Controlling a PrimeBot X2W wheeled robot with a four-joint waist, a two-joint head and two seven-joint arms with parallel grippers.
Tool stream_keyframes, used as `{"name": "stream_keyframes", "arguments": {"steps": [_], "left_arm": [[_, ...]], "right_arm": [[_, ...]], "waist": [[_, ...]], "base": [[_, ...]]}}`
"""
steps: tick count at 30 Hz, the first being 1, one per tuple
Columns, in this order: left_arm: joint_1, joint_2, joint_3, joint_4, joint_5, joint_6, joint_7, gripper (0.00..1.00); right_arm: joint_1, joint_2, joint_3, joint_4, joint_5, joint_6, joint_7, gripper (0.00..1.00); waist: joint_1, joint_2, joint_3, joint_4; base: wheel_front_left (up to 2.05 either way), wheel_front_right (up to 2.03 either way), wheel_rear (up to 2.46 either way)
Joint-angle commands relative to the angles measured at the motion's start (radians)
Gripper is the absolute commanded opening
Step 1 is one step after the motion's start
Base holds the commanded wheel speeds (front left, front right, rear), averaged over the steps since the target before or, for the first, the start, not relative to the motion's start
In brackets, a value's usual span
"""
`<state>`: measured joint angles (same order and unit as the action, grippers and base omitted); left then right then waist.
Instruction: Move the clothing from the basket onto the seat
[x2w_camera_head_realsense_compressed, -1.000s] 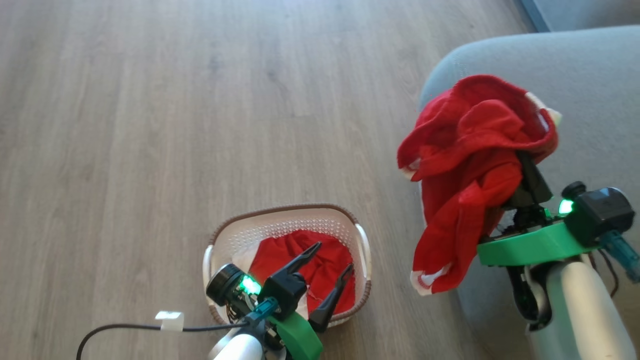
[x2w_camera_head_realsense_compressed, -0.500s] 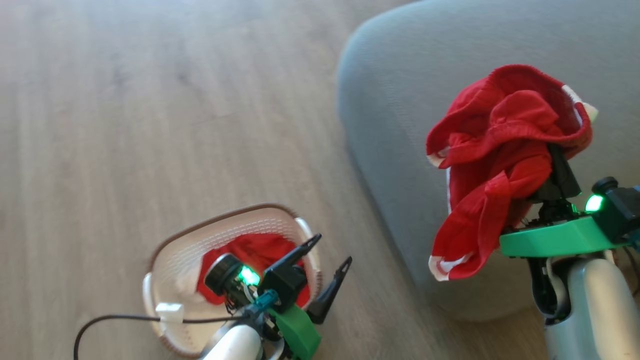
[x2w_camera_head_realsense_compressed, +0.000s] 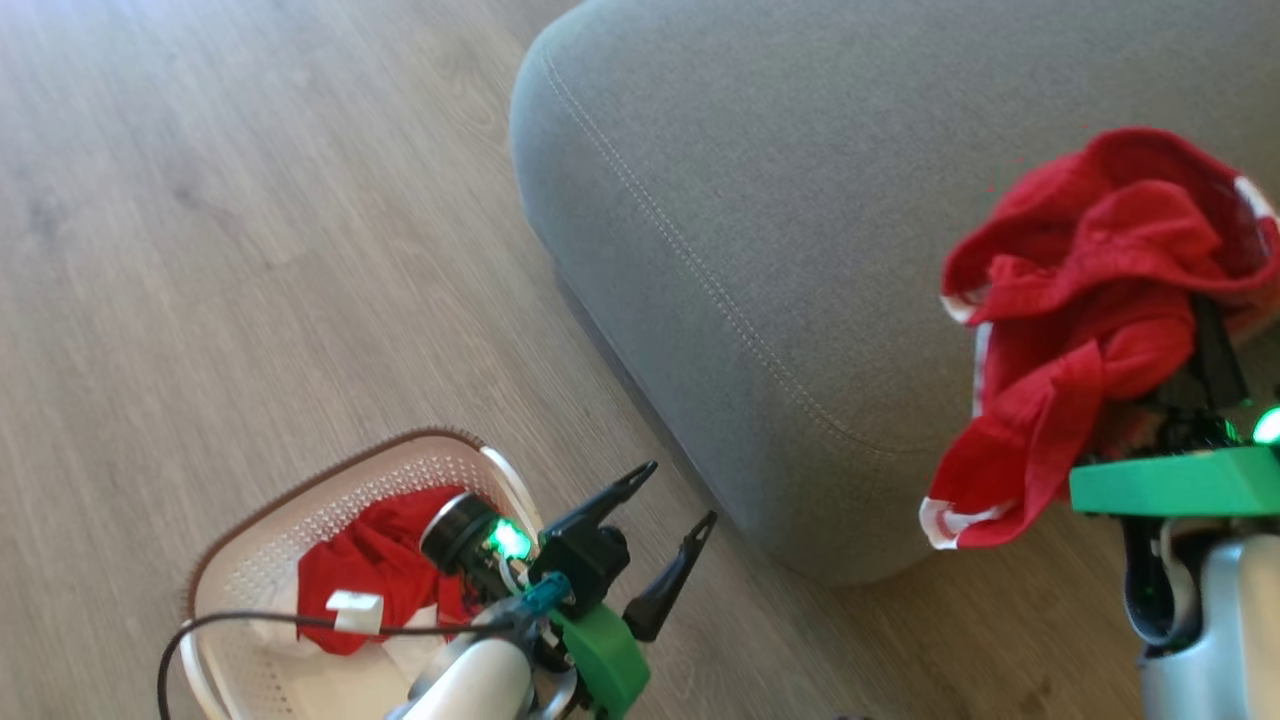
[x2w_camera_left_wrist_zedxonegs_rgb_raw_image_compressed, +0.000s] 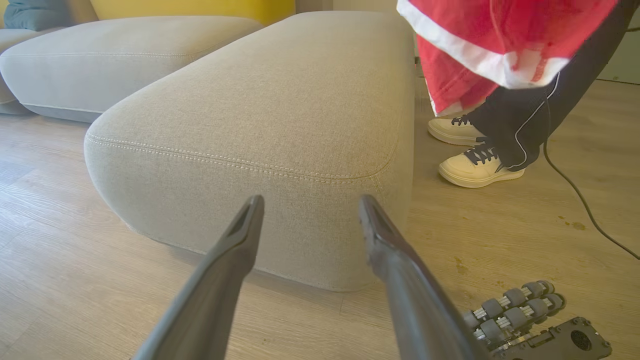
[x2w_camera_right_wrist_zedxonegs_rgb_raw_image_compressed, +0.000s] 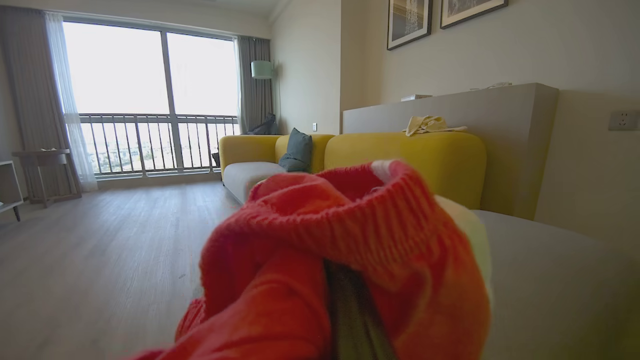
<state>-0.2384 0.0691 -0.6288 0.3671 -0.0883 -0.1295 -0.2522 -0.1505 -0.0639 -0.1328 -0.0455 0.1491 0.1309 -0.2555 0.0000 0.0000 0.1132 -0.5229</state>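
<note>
One piece of red clothing (x2w_camera_head_realsense_compressed: 1090, 300) with white trim hangs bunched from my right gripper (x2w_camera_head_realsense_compressed: 1212, 345), which is shut on it above the grey seat (x2w_camera_head_realsense_compressed: 780, 200). The cloth drapes over the fingers and hides most of them; the right wrist view has the same clothing (x2w_camera_right_wrist_zedxonegs_rgb_raw_image_compressed: 340, 240) wrapped around a dark finger (x2w_camera_right_wrist_zedxonegs_rgb_raw_image_compressed: 350, 310). More red clothing (x2w_camera_head_realsense_compressed: 370, 560) lies in the cream basket (x2w_camera_head_realsense_compressed: 240, 540) on the floor at the lower left. My left gripper (x2w_camera_head_realsense_compressed: 680, 492) is open and holds nothing, just right of the basket and facing the seat's corner (x2w_camera_left_wrist_zedxonegs_rgb_raw_image_compressed: 280, 100).
A person's pale shoes (x2w_camera_left_wrist_zedxonegs_rgb_raw_image_compressed: 475, 167) and dark trouser legs stand on the wood floor beside the seat's right side, with a black cable trailing nearby. A yellow sofa (x2w_camera_right_wrist_zedxonegs_rgb_raw_image_compressed: 400, 155) stands behind the seat. My own wheeled base (x2w_camera_left_wrist_zedxonegs_rgb_raw_image_compressed: 520, 305) is low on the right.
The view has swung right with my body, so the seat takes up more of it. My left gripper has gone from above the basket to beside it. The held clothing hangs over the seat's near edge.
</note>
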Motion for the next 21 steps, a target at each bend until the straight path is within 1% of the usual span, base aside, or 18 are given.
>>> {"name": "stream_keyframes", "arguments": {"steps": [1,7,14,20,21], "left_arm": [[-0.059,0.002,0.021,-0.025,-0.011,-0.001,-0.010,1.00],[-0.089,-0.004,0.010,-0.015,-0.026,-0.001,-0.010,1.00],[-0.103,-0.007,0.015,-0.011,-0.032,-0.001,-0.010,1.00],[-0.087,-0.005,0.039,-0.014,-0.026,-0.001,-0.010,1.00],[-0.084,-0.004,0.042,-0.015,-0.024,-0.001,-0.010,1.00]], "right_arm": [[-0.007,0.006,0.006,-0.043,-0.012,0.000,-0.006,0.00],[0.000,0.008,-0.021,-0.059,-0.024,0.000,-0.006,0.00],[-0.006,0.009,-0.011,-0.049,-0.023,0.000,-0.006,0.00],[-0.011,0.009,-0.015,-0.034,-0.015,0.000,-0.006,0.00],[-0.014,0.001,-0.006,-0.029,-0.020,0.000,-0.006,0.00]], "waist": [[0.0000,0.0000,0.012,-0.006],[0.0000,0.0000,0.032,-0.010],[0.0000,0.0000,0.040,-0.008],[0.0000,0.0000,0.040,-0.005],[0.0000,0.0000,0.043,-0.005]], "base": [[0.00,0.00,0.00],[0.00,0.00,0.00],[0.00,0.00,0.00],[0.00,0.00,0.00],[0.00,0.00,0.00]]}}
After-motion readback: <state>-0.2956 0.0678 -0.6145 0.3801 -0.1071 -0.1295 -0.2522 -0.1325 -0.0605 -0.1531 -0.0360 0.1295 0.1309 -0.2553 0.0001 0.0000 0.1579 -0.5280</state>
